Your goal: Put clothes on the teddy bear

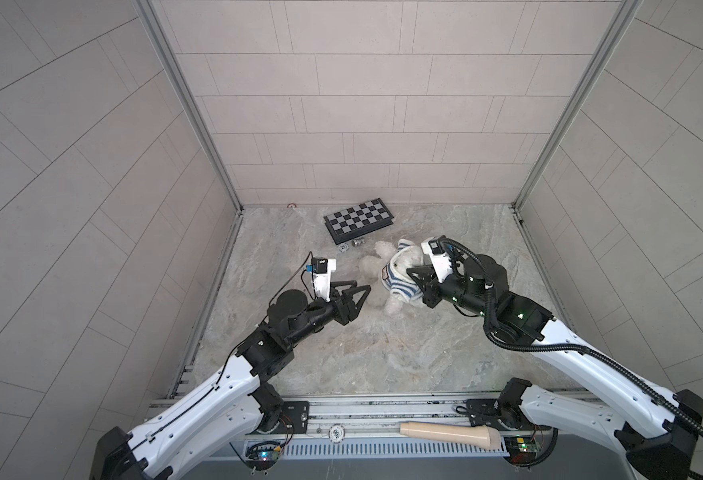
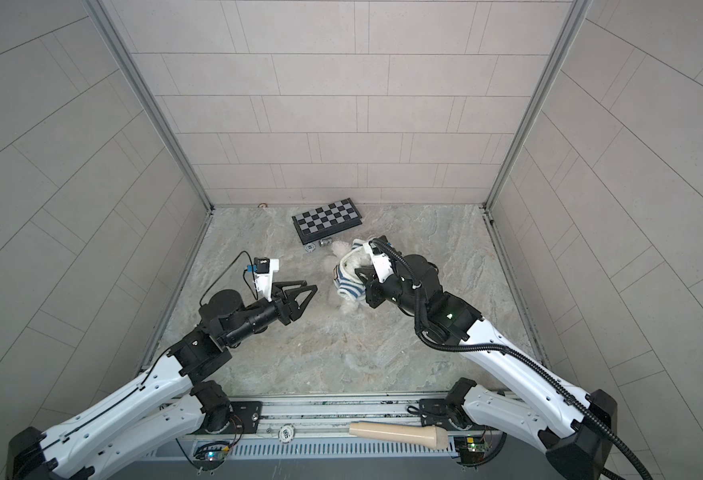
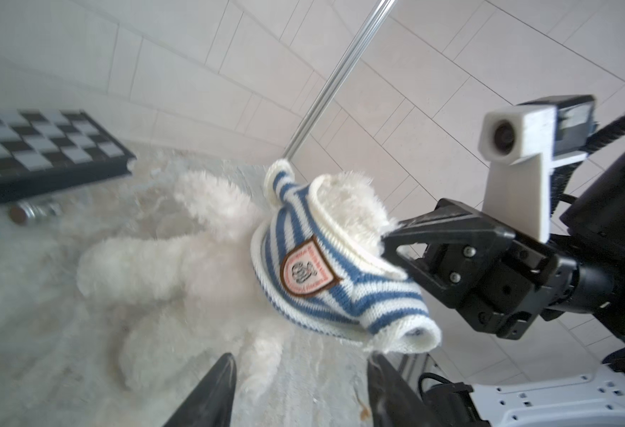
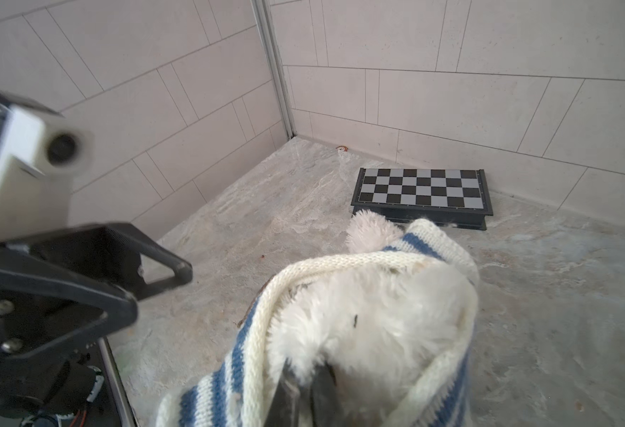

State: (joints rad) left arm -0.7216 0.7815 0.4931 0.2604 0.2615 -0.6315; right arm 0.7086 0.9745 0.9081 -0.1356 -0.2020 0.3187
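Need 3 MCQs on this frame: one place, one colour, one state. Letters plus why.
1. Where does the chessboard lie?
A) near the back wall, beyond the teddy bear
B) on the front rail
C) under the left arm

2. What colours is the striped shirt?
A) red and white
B) blue and white
C) green and yellow

3. What state is the left tool in?
A) shut on the striped shirt
B) open, holding nothing
C) shut on the chessboard

Key:
1. A: both top views show it at the far end, near the wall's foot.
2. B: the stripes show plainly in the left wrist view.
3. B: its fingers stand apart with nothing gripped between them.
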